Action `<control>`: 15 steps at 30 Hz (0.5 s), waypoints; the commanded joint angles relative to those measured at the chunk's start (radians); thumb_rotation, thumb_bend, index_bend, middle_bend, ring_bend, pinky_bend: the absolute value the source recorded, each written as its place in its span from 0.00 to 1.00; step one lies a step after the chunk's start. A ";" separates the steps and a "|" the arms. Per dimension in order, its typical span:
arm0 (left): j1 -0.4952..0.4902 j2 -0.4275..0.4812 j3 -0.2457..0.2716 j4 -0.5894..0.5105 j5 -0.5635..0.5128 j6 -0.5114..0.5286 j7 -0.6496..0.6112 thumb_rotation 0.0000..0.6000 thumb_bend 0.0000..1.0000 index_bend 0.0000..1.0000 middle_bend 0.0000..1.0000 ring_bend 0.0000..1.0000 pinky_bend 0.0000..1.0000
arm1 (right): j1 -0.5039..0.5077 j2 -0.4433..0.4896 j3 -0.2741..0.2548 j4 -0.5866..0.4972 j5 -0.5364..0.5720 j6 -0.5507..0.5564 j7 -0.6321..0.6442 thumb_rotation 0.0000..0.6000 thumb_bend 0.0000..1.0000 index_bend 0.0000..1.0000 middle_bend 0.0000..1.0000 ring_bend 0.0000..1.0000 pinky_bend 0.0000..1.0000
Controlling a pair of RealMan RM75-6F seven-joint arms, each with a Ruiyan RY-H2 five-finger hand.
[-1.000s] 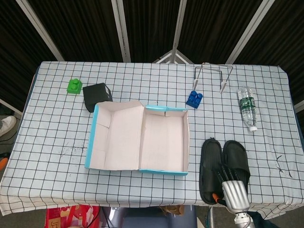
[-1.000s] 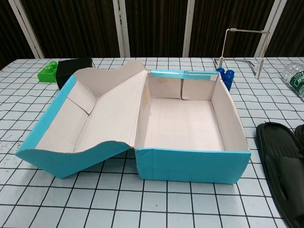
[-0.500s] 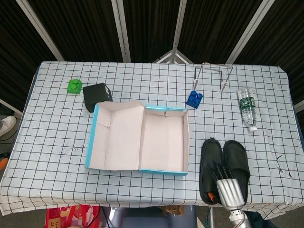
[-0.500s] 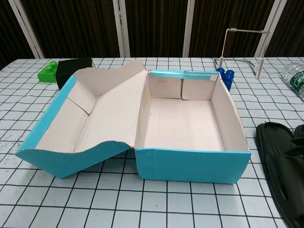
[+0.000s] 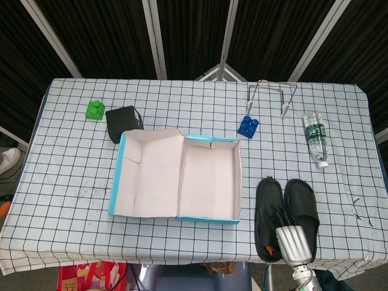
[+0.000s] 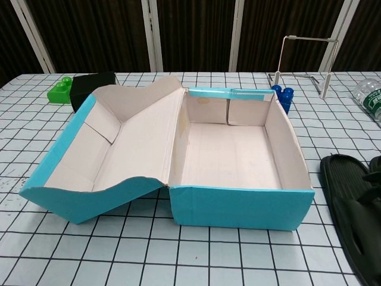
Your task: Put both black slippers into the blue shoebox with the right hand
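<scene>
item: blue shoebox, lid folded open to the left, interior seen to be bare cardboard in both views; neither slipper had been placed inside.

item: left slipper and right slipper, both black, laid side by side on the checked tablecloth just to the right of the box, near the front edge. in the chest view only the nearer slipper was shown well, at the right border.

item: right hand, seen mainly in the head view, positioned over the heel ends of the pair with dark fingers pointed forward across the gap between them. whether a slipper had been gripped could not be told; the fingers appeared loosely extended and nothing was seen lifted. the left hand was not shown in either view.

step judged in hand: the reach and grasp of the first slipper, the task being at its start.

next move judged to call for: a closing of the fingers on one slipper's strap or edge, a lift clear of the box's right wall, and a carry leftward over the open compartment.

other items noted: green block, black box, blue block, wire stand, water bottle.
</scene>
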 commanded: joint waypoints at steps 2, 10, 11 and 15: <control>-0.001 -0.001 0.001 -0.002 0.001 -0.002 0.004 1.00 0.04 0.20 0.04 0.00 0.04 | 0.007 0.020 -0.006 -0.024 0.016 -0.021 -0.019 1.00 0.20 0.39 0.17 0.09 0.12; -0.003 -0.003 0.003 -0.004 0.002 -0.005 0.012 1.00 0.04 0.21 0.04 0.00 0.04 | 0.018 0.045 -0.010 -0.061 0.021 -0.032 -0.042 1.00 0.39 0.54 0.33 0.18 0.12; -0.003 -0.003 0.003 -0.004 0.003 -0.004 0.013 1.00 0.04 0.21 0.04 0.00 0.04 | 0.019 0.047 -0.011 -0.064 0.019 -0.033 -0.042 1.00 0.43 0.56 0.35 0.19 0.12; -0.002 -0.003 0.003 -0.004 0.005 -0.001 0.011 1.00 0.04 0.21 0.04 0.00 0.04 | 0.021 0.047 -0.012 -0.066 0.001 -0.019 -0.032 1.00 0.56 0.60 0.39 0.23 0.12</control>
